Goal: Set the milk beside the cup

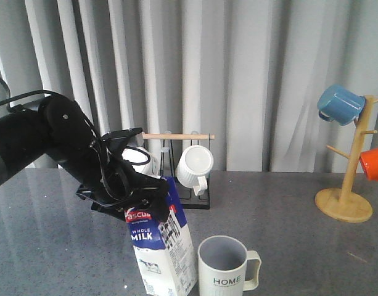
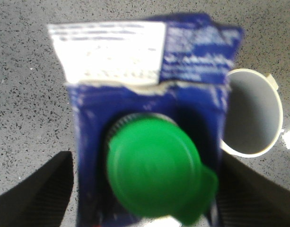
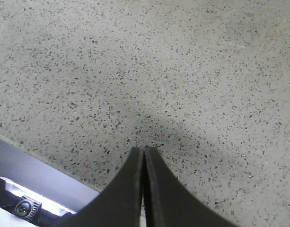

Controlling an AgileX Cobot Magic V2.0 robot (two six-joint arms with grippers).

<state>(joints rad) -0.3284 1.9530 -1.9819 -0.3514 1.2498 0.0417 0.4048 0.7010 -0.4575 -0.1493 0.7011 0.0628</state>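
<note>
- I have the milk (image 1: 164,246) pinched near its top in the left gripper (image 1: 134,196), tilted, just beside the cup (image 1: 224,266) on the table (image 1: 47,246).
- I judge the job nearly done: the carton is where it belongs, and what remains is standing it upright and letting go.
- The carton's base is cut off in the front view (so I cannot tell if it rests on the table).
- The right gripper (image 3: 143,156) is pressed together over bare tabletop, holding nothing.
</note>
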